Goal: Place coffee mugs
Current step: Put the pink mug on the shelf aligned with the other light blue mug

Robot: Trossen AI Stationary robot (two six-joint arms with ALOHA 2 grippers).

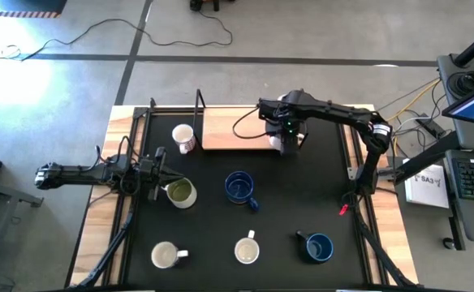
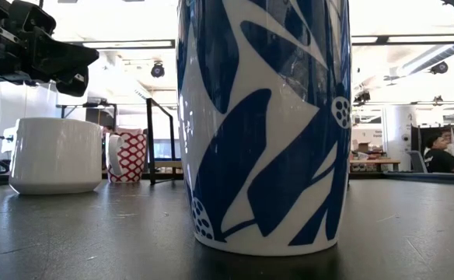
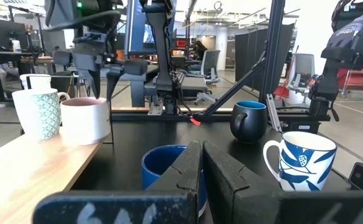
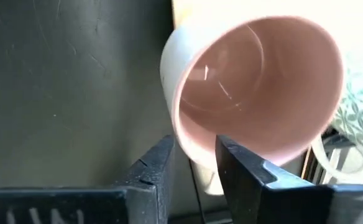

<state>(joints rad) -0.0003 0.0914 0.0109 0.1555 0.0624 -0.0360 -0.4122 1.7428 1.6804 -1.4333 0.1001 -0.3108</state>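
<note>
My right gripper (image 1: 286, 139) reaches over the near right corner of the wooden board (image 1: 229, 130) and is open around the rim of the pinkish mug (image 4: 256, 87), which also shows in the left wrist view (image 3: 85, 119). My left gripper (image 1: 157, 172) is shut and hovers at the table's left, just beside the olive-green mug (image 1: 180, 193), touching nothing I can see. A white mug with red print (image 1: 184, 138) stands by the board. On the black mat stand two dark blue mugs (image 1: 239, 188) (image 1: 318, 246), a white mug (image 1: 165, 255) and a blue-patterned white mug (image 1: 247, 250). My right gripper has the pinkish mug's rim wall (image 4: 197, 152) between its two open fingers, one finger (image 4: 234, 165) inside the cup and the other outside. The fingers come from above, pointing down. The mug stands upright with its base at the board's edge (image 3: 82, 142).
A white mug with a green pattern (image 3: 41, 112) stands on the board right behind the pinkish one. A black rack post (image 1: 198, 113) rises at the board's left end. The blue-patterned mug (image 2: 262, 124) fills the low view. Bare mat lies between the mugs.
</note>
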